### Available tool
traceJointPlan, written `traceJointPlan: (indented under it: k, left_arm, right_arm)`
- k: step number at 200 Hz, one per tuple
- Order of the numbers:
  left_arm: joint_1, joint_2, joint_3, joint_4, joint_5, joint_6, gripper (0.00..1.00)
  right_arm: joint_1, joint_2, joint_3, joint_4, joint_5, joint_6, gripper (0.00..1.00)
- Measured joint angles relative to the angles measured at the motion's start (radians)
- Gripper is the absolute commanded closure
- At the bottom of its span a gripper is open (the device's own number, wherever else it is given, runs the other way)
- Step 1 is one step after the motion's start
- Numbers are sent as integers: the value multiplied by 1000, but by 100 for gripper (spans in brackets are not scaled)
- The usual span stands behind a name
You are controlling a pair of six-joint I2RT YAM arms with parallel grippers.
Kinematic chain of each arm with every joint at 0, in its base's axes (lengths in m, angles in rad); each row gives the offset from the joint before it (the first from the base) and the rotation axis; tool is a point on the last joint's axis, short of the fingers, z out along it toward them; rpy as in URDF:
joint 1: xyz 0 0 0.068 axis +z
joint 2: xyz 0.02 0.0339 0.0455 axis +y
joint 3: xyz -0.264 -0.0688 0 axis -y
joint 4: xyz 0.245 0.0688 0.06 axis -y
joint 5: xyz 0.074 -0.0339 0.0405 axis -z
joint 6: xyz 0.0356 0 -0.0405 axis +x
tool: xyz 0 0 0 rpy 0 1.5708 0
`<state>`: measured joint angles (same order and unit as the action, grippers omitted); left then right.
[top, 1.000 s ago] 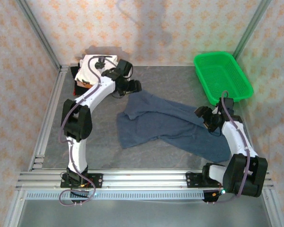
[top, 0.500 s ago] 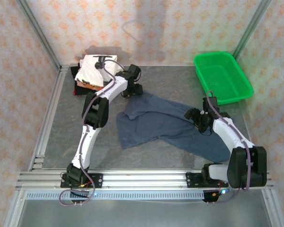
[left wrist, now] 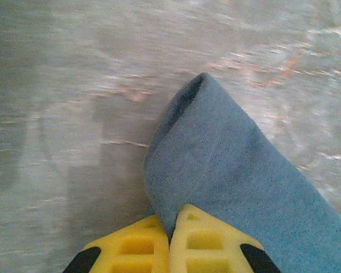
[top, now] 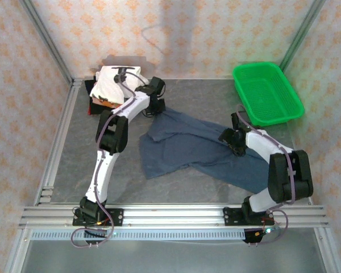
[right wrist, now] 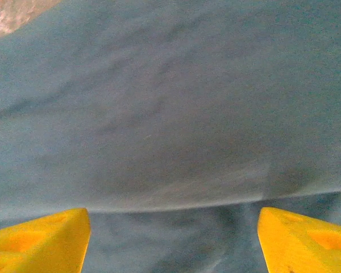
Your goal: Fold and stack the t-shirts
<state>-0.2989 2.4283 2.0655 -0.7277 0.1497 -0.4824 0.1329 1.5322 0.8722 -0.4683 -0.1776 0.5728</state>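
Note:
A dusty navy-blue t-shirt (top: 199, 149) lies crumpled across the middle of the grey table. My left gripper (top: 157, 108) is at its far left corner, and its yellow fingers (left wrist: 131, 247) are shut on a fold of the blue cloth (left wrist: 227, 170). My right gripper (top: 232, 143) hovers low over the shirt's right part with its jaws wide apart; between the yellow fingertips (right wrist: 40, 239) is just blue cloth (right wrist: 170, 114), ungripped. A stack of folded t-shirts (top: 111, 85), white on top with orange and dark ones beneath, sits in the far left corner.
A green plastic mesh basket (top: 267, 91) stands at the far right corner. Aluminium rails (top: 170, 216) run along the near edge and the left side. Patterned walls close in the back and sides.
The left gripper has shut on the shirt's far left corner. The right arm has moved a little left and down, further over the shirt. The left arm has lowered its gripper to the table.

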Motion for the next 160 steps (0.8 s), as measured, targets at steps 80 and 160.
traceJointPlan:
  k: [80,160]
  left_arm:
    - [130,-94,-145,30,-2,0,50]
    - [12,-618,-328,-22,-92,152,37]
  right_arm:
    - [2,173,200,34,39,-47,23]
    - [76,-190,62,94,-160,-128,0]
